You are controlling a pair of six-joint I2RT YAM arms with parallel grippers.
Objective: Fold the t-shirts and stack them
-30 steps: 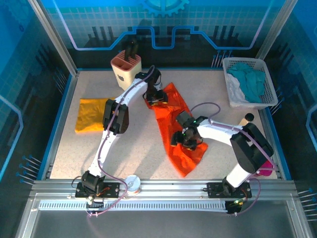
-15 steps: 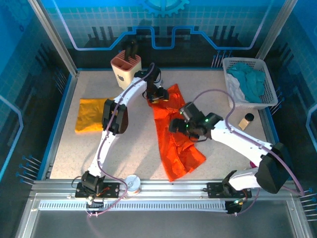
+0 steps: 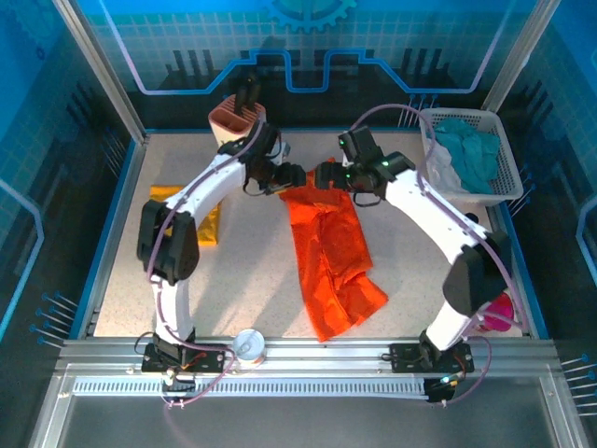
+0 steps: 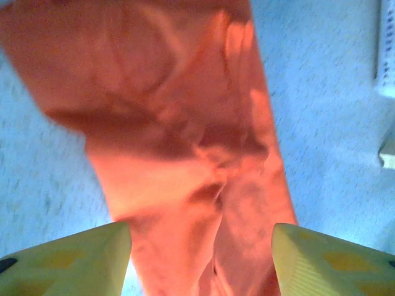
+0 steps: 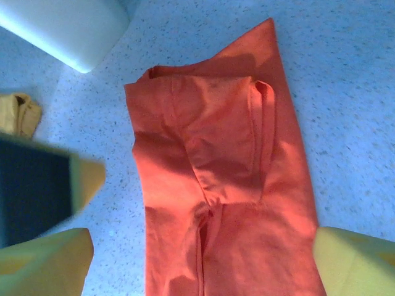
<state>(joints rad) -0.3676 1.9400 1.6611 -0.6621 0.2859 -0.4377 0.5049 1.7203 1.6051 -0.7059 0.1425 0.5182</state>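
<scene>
1. Near edge: a small white round item [image 3: 250, 344] sits just beside the left arm's base.

2. Table [image 3: 252, 280], centre: the orange shirt [image 3: 328, 252] lies as a long, narrow, wrinkled strip running from near to far. Its near end is bunched and spreads to the right. The right wrist view shows folded layers and a loose sleeve edge at the far end.

3. Table, left: the yellow shirt [image 3: 208, 227] lies folded, well apart from the orange shirt. The left arm crosses above it and hides part of it.

4. Far end of the orange shirt: the left gripper [image 3: 291, 177] and right gripper [image 3: 324, 175] face each other, close together.
   - Left gripper: fingers apart, nothing between them. The left wrist view shows the cloth below.
   - Right gripper: fingers spread wide, nothing held, above the cloth.

5. Far left: a cream holder [image 3: 233, 123] with a brown top.

6. Far right: a white basket [image 3: 506, 149] containing teal cloths [image 3: 471, 149] and a white cloth [image 3: 444, 177].
</scene>
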